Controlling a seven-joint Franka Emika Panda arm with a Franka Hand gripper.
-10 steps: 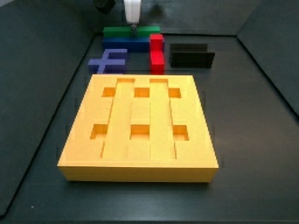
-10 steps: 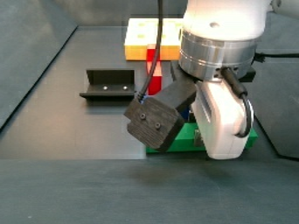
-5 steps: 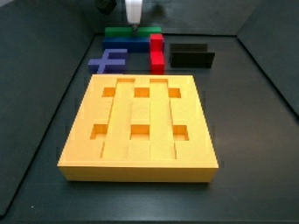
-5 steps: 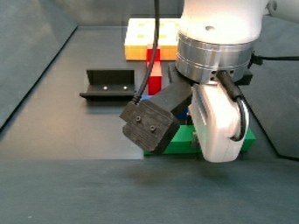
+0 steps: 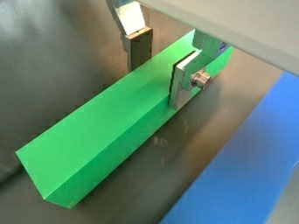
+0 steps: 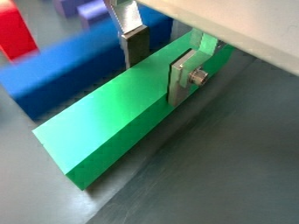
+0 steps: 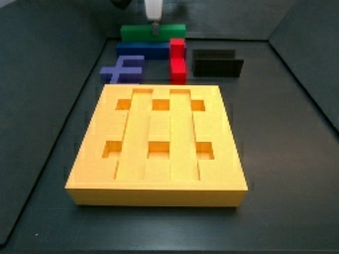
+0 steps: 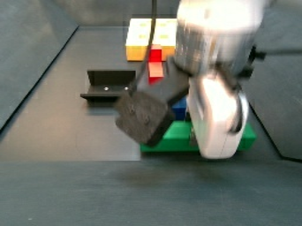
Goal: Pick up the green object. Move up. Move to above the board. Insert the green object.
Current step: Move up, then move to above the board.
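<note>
Risen slightly since before | gripper (image 5: 163, 68) holding smooth green object (image 5: 111, 131), flat silver jaws closed on it | grooved yellow-orange board (image 7: 159, 144) untouched

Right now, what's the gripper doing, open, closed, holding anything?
Gripper: closed, its fingers holding the green object just above the floor.

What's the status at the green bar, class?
Hand low, fingers astride green bar, closed on it. Bar just above floor, far from board. Blue block alongside.
</note>
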